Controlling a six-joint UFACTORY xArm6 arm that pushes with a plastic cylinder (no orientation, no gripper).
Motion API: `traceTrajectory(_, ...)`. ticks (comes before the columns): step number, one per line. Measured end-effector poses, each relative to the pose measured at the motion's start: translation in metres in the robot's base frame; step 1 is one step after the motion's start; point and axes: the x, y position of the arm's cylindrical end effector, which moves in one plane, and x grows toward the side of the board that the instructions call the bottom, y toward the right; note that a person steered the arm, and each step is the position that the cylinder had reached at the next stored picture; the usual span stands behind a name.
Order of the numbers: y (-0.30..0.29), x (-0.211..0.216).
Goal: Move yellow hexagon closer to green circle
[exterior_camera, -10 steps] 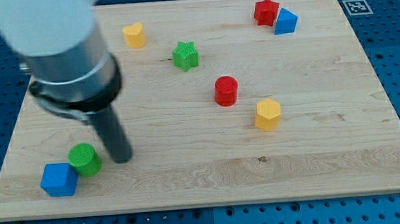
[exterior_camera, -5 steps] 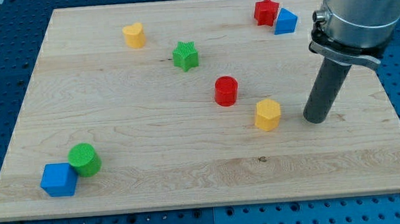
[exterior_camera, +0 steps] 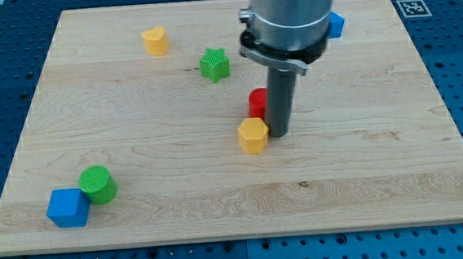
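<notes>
**Desk:** Where is the yellow hexagon?

**Me:** The yellow hexagon (exterior_camera: 253, 135) sits near the middle of the tabletop (exterior_camera: 366, 177). My tip (exterior_camera: 279, 133) is touching it, or all but touching, on the side facing the tabletop's right edge. My end effector is only a bare rod, so it holds nothing and has nothing to open or close.

**Desk:** And the green circle?

**Me:** The green circle (exterior_camera: 98, 184) is well apart from the hexagon, down by the bottom-left corner. A blue cube (exterior_camera: 67, 208) touches it on the corner side.

**Desk:** Anything crowding the hexagon?

**Me:** A red cylinder (exterior_camera: 257, 102) stands just beyond it towards the top edge, partly hidden by the rod. I cannot tell whether the two blocks touch.

**Desk:** What about the rest of the blocks?

**Me:** A green star (exterior_camera: 215, 64) lies further towards the top edge, left of the rod. A yellow block (exterior_camera: 155, 41), possibly heart-shaped, is nearer the top-left corner. A blue block (exterior_camera: 335, 24) peeks out from behind the arm by the top edge; its shape is mostly hidden.
</notes>
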Motion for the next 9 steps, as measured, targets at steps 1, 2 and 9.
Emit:
traceTrajectory(1, -0.031, 0.0)
traceTrajectory(2, -0.054, 0.0)
traceTrajectory(9, -0.135, 0.096)
